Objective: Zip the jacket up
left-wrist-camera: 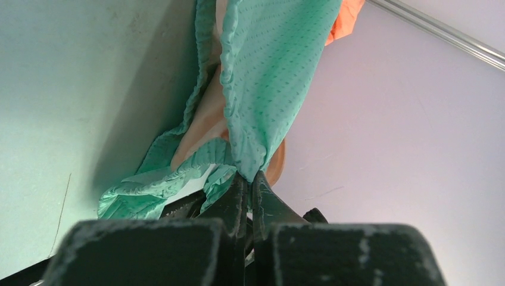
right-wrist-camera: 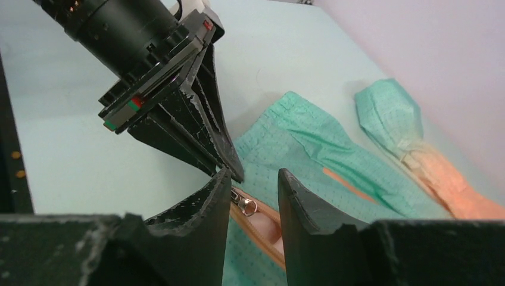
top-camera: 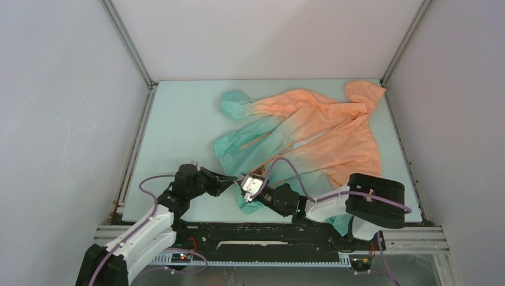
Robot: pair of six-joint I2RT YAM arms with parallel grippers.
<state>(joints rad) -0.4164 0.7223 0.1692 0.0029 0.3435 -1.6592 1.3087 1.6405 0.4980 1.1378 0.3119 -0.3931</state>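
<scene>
The jacket [top-camera: 321,128] lies spread on the table, orange at the far right, teal toward the near left. My left gripper [top-camera: 231,180] is shut on the teal hem [left-wrist-camera: 250,161], pinching its corner between the fingertips. My right gripper [top-camera: 246,189] is open, its jaws standing either side of the orange zipper [right-wrist-camera: 262,229]. The metal slider [right-wrist-camera: 246,205] lies between the fingertips, close to the left finger [right-wrist-camera: 205,202]. The left gripper's fingers [right-wrist-camera: 202,131] show just beyond it in the right wrist view.
The pale green table [top-camera: 178,131] is walled by grey panels [top-camera: 65,119] on the left, back and right. A teal cuff [top-camera: 235,104] lies at the far middle. A metal rail [top-camera: 268,229] runs along the near edge, with purple cables [top-camera: 286,167] looping over the jacket.
</scene>
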